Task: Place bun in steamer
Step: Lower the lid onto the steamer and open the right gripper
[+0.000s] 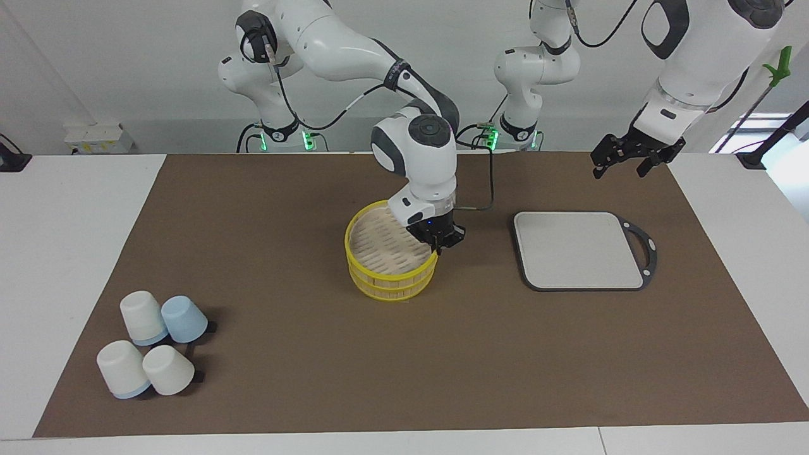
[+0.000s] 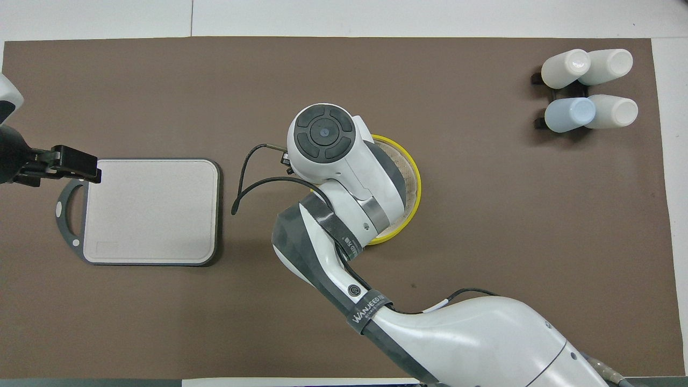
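Observation:
The steamer [image 1: 387, 253] stands mid-table, with yellow rims and a pale slatted top that looks like its lid. In the overhead view only part of the steamer's rim [image 2: 411, 177] shows past the right arm. My right gripper [image 1: 437, 245] is down at the steamer's top rim, on the edge toward the left arm's end. I cannot see how its fingers stand, and in the overhead view its own wrist hides it. The bun is not in view. My left gripper [image 1: 619, 168] is open and empty. It waits in the air beside the grey board [image 1: 578, 249], at the handle end [image 2: 88, 166].
The grey rectangular board [image 2: 150, 212] with a dark handle ring lies toward the left arm's end. Several upturned cups [image 1: 155, 344], white and one pale blue, lie clustered at the right arm's end, farther from the robots [image 2: 588, 88]. A brown mat covers the table.

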Motion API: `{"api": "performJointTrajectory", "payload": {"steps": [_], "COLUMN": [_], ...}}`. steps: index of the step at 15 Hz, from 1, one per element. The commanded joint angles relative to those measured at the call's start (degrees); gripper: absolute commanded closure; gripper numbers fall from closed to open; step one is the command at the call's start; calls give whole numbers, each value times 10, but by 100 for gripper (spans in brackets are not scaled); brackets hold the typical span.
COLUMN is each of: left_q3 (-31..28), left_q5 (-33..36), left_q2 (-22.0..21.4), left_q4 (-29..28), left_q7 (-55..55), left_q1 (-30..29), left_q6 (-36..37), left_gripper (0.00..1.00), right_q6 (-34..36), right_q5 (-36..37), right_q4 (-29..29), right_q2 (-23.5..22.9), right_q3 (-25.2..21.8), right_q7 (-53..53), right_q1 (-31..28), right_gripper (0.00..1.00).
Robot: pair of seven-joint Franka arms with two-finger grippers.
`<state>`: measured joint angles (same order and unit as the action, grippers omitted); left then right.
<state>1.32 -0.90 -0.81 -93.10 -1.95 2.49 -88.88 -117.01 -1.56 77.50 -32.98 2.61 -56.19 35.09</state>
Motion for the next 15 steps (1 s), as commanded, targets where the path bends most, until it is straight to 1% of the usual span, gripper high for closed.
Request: {"api": "performJointTrajectory", "payload": {"steps": [1,3,8,9,10,11,13,15], "left_q3": [-4,-4,-4,-4,-4,-4,-4,-4], "left_q5": [14,13,13,14,14,14,14,13], "left_q2": [0,-2,-2,-2,-2,-2,-2,-2], "left_q4": [8,-3,-3,-3,-2,-2,-3,-3], "left_q7": [6,5,5,7,7,8,7,4], "left_q1": [3,-2,1,3,4,5,5,3], "left_q6": [5,-2,-4,-5,-7,-9,-11,-9], "left_gripper": [0,0,0,0,0,0,0,0], "right_q6": [-15,-18,-18,-20,-20,-19,-13,-7], "right_q5": [-4,-3,-2,-2,-3,-2,-3,-3], "right_q4": [21,29,32,32,32,29,22,19], "right_q2": [5,7,9,9,9,9,10,29], "right_q3": [1,1,1,1,1,1,1,1], "right_q7": [-1,-1,1,14,24,27,28,34], "right_q1": [-2,-1,0,-2,-3,-4,-5,-19], "right_gripper": [100,100,100,67,4,0,0,0]}}
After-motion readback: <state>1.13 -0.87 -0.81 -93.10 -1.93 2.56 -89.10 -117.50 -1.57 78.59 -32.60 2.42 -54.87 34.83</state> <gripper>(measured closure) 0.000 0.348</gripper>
